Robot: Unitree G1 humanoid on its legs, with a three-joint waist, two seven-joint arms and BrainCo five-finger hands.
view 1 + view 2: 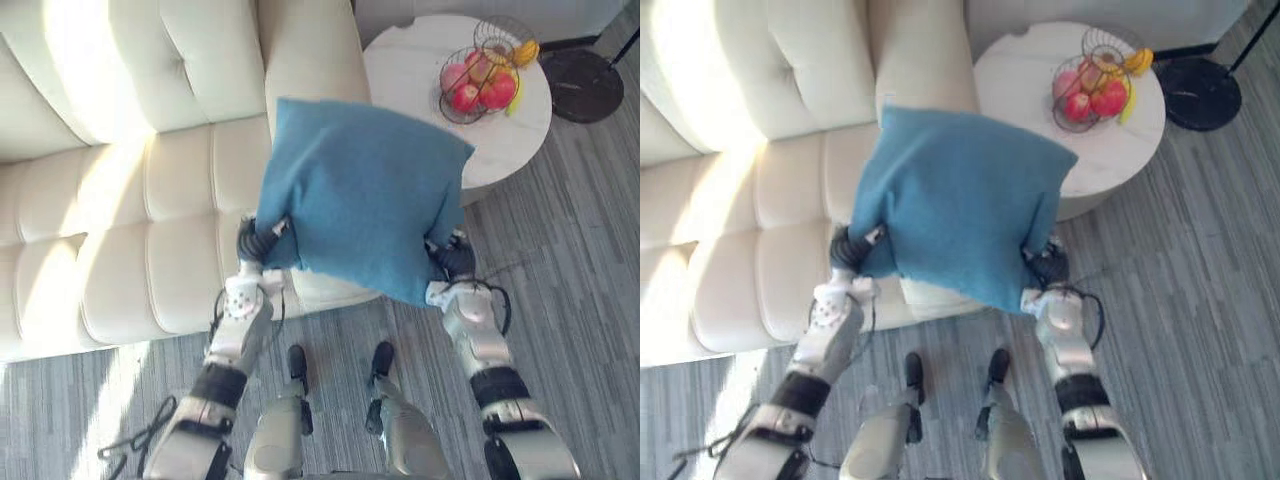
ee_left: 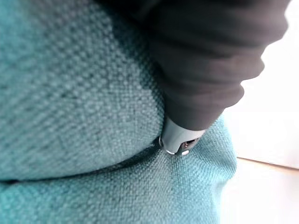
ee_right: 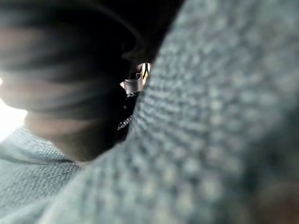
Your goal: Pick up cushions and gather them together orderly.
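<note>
Blue cushion (image 1: pixel 365 195) is up in the air over the sofa (image 1: pixel 150 200) edge, left hand (image 1: pixel 255 240) and right hand (image 1: pixel 452 258) at its lower corners, fingers buried in fabric so I can't tell the grip — pickup done, gathering left.

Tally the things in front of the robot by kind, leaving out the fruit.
Cushion: 1
Sofa: 1
Table: 1
Wire basket: 1
Black base: 1
Total: 5
</note>
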